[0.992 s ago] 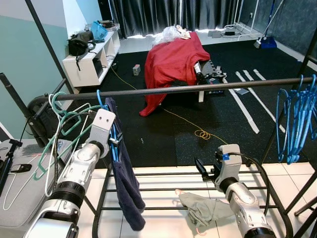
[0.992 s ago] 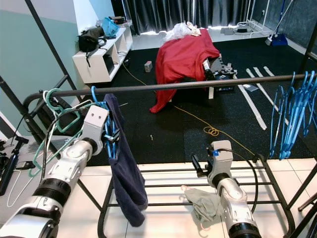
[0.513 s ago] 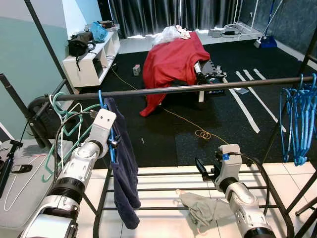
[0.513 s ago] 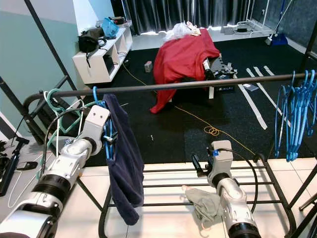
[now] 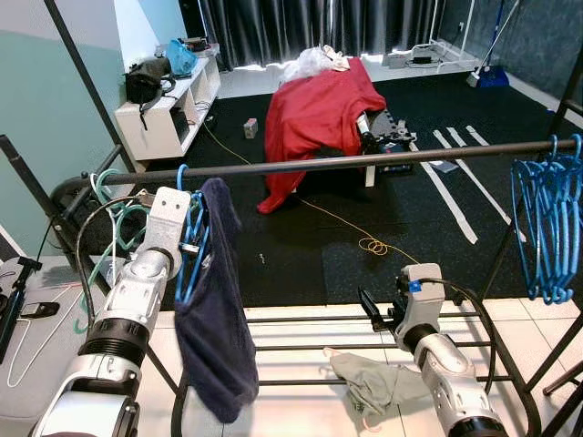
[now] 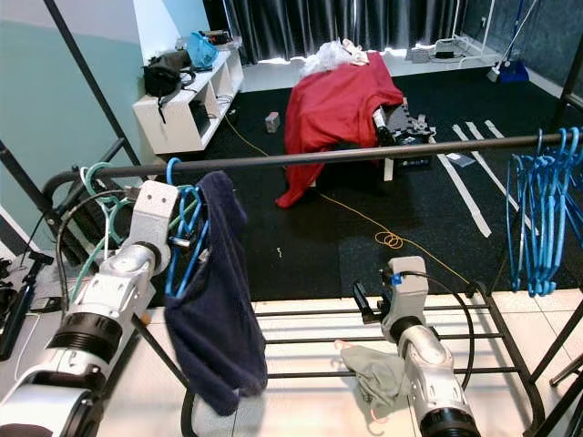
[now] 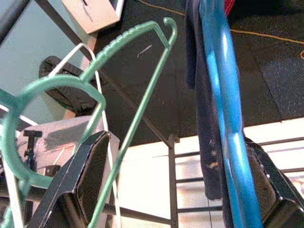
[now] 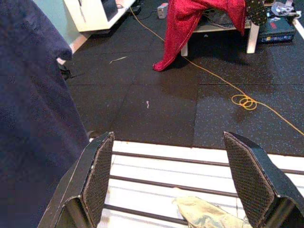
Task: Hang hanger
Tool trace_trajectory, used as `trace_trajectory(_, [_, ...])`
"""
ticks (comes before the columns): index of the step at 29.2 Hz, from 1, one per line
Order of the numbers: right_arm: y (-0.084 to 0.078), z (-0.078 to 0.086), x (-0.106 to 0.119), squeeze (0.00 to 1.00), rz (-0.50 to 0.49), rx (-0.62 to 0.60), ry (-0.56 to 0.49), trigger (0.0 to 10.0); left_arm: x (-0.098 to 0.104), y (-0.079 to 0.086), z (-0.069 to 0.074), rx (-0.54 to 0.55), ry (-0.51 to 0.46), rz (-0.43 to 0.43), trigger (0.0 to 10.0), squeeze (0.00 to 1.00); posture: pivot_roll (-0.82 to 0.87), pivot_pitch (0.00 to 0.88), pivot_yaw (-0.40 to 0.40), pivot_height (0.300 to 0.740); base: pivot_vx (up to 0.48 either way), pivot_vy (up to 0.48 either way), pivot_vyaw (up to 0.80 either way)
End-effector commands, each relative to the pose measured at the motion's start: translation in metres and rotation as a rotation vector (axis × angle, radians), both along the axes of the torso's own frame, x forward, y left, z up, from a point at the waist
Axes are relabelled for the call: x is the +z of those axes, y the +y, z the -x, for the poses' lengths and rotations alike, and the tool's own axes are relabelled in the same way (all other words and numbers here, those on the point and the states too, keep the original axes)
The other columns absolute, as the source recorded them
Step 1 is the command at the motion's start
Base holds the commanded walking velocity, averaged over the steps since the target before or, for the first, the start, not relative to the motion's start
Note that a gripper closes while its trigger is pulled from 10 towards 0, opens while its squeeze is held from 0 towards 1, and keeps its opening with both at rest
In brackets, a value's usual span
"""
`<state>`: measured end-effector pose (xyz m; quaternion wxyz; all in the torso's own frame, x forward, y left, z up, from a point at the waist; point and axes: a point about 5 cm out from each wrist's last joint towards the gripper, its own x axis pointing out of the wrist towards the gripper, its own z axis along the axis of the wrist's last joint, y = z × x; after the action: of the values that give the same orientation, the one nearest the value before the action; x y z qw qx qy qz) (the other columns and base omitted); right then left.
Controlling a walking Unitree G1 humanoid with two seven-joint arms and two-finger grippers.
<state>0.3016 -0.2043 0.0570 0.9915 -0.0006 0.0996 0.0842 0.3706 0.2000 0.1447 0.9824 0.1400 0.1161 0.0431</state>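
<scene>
Moved: left arm [image 5: 127, 309] swung further left along the rail [image 5: 364, 161] since a second ago; garment [image 5: 214, 309] swung with it, now hanging fuller, covering more of the rack's base.
Right cluster: blue hangers [image 5: 547, 228] at the rail's right end, bunched a little differently than before.
Left gripper [image 5: 187, 246]: raised just under the rail, fingers [image 7: 90, 175] spread wide in the wrist view – blue hanger [image 7: 223, 109] running between them, close by the right-hand finger; firm grip or mere touch, cannot tell.
Hanger: hook [image 6: 171, 170] over the rail near its left end, dark navy garment draped on it, hanging down past the gripper.
Beside it: green and white hangers [image 5: 114, 205] on the rail's left end, just left of the gripper; one green hanger [image 7: 137, 95] crossing the wrist view between the fingers.
Right gripper [image 5: 369, 309]: low over the base bars [image 5: 301, 346], fingers wide apart, nothing between them – unchanged from before.
Below: grey-green cloth [image 5: 369, 382] lying on the base bars near the right arm.
Beyond: red cloth [image 5: 314, 114] draped over a bench on the black mat; white shelf [image 5: 168, 114] at the wall to the left.
</scene>
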Motion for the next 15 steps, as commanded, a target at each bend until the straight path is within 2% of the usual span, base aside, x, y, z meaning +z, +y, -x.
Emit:
trace_trajectory(1, [0.004, 0.000, 0.000, 0.00, -0.002, 0.009, 0.004, 10.0, -0.002, 0.010, 0.003, 0.039, 0.017, -0.004, 7.6, 0.00, -0.19, 0.000, 0.108, 0.740, 0.000, 0.000, 0.00])
trace_trajectory(3, [0.004, 0.000, 0.000, 0.00, -0.002, 0.009, 0.004, 10.0, -0.004, 0.009, 0.005, 0.031, 0.030, -0.002, 7.6, 0.00, -0.19, 0.000, 0.108, 0.740, 0.000, 0.000, 0.00])
trace_trajectory(4, [0.004, 0.000, 0.000, 0.00, -0.003, 0.009, 0.004, 10.0, -0.010, 0.006, 0.007, 0.010, 0.055, -0.002, 0.0, 0.00, -0.18, 0.000, 0.106, 0.740, 0.000, 0.000, 0.00])
trace_trajectory(7, [0.004, 0.000, 0.000, 0.00, -0.002, 0.008, 0.004, 10.0, -0.020, 0.001, 0.010, -0.027, 0.106, -0.006, 0.0, 0.00, -0.19, 0.000, 0.106, 0.740, 0.000, 0.000, 0.00])
trace_trajectory(15, [0.003, 0.000, 0.000, 0.00, -0.004, 0.005, 0.004, 10.0, -0.024, 0.002, 0.012, -0.037, 0.132, -0.021, 0.0, 0.00, -0.18, 0.000, 0.105, 0.740, 0.000, 0.000, 0.00])
